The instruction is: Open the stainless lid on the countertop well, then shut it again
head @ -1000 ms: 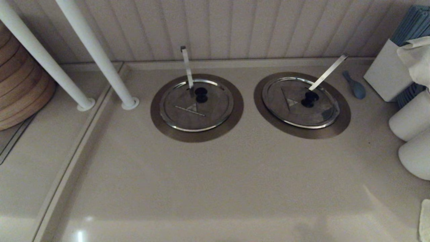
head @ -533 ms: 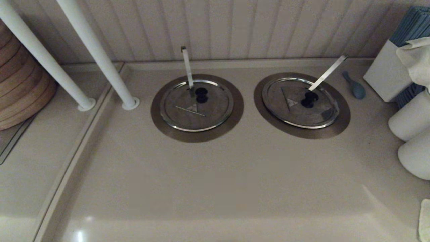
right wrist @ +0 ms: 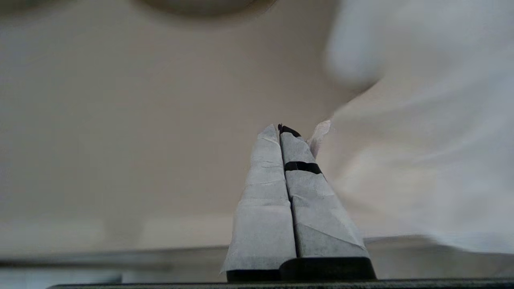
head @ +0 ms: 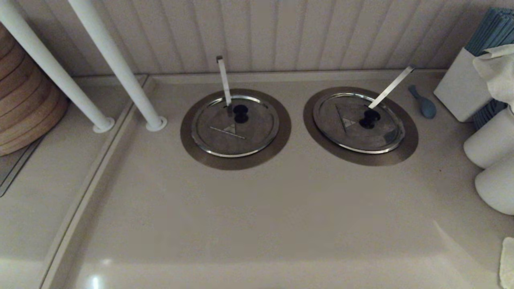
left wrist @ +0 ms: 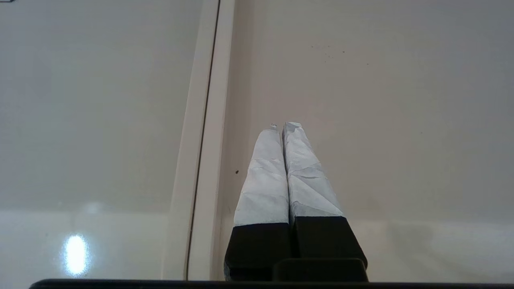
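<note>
Though thin, stiff and slick, sits shut at two o'clock as lid (head: 358, 123) on well (head: 408, 147), best taken by knob (head: 369, 119); left gripper (left wrist: 286, 127) and right gripper (right wrist: 280, 129) pressed together.

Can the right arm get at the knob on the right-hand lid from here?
Probably yes. The lid sits closed with its knob exposed; only the diagonal strip leans in from behind. The right gripper, fingers shut, must open first.

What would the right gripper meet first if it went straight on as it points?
Probably bare countertop. The right gripper, shut, angles down at it; the well lies farther ahead, a white cloth alongside. Depth is unclear.
</note>
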You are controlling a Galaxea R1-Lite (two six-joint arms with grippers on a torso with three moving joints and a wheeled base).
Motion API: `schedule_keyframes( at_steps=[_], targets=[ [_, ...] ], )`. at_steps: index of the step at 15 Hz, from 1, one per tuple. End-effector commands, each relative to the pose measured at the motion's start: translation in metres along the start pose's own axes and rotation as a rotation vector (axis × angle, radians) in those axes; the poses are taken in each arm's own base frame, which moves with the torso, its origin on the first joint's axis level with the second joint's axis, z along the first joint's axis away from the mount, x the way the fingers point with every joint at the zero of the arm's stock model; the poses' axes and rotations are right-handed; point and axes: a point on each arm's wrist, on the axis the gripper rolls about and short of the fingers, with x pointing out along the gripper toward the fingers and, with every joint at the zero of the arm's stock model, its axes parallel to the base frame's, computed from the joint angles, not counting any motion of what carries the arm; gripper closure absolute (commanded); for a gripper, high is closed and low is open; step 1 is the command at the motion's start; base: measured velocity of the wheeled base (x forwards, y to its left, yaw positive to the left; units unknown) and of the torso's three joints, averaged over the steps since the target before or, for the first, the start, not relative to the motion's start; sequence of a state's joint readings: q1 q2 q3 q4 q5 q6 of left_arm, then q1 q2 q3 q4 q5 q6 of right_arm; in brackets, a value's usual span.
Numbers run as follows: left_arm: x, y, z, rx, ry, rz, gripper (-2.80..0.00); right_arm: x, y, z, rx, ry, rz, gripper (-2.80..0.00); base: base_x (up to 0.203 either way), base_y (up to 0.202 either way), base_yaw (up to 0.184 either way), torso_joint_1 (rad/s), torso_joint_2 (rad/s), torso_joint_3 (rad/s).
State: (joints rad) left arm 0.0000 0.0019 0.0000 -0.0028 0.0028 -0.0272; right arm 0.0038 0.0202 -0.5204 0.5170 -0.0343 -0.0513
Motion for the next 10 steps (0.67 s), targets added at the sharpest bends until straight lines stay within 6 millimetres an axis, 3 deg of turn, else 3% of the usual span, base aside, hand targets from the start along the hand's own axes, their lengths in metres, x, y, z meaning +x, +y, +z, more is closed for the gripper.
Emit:
schedule_keyframes(
  at_steps=[1,3,4,6,10],
  targets=[
    [0.000,0.000,0.000,0.000,-0.001,0.000,0.00,0.039,0.004,-0.052,-0.032,0.059,0.024,0.00,0.000,0.000,0.000,0.000,0.00,0.000],
    [0.000,0.000,0.000,0.000,-0.001,0.000,0.00,0.057,0.007,-0.089,-0.040,0.124,0.046,0.00,0.000,0.000,0.000,0.000,0.00,0.000],
    [0.000,0.000,0.000,0.000,-0.001,0.000,0.00,0.060,0.008,-0.092,-0.042,0.094,0.053,0.00,0.000,0.000,0.000,0.000,0.00,0.000],
    [0.000,0.000,0.000,0.000,-0.001,0.000,0.00,0.059,0.007,-0.078,-0.031,-0.009,0.061,0.00,0.000,0.000,0.000,0.000,0.00,0.000],
    [0.000,0.000,0.000,0.000,-0.001,0.000,0.00,0.059,0.007,-0.078,0.036,-0.009,0.054,0.00,0.000,0.000,0.000,0.000,0.00,0.000]
  ],
)
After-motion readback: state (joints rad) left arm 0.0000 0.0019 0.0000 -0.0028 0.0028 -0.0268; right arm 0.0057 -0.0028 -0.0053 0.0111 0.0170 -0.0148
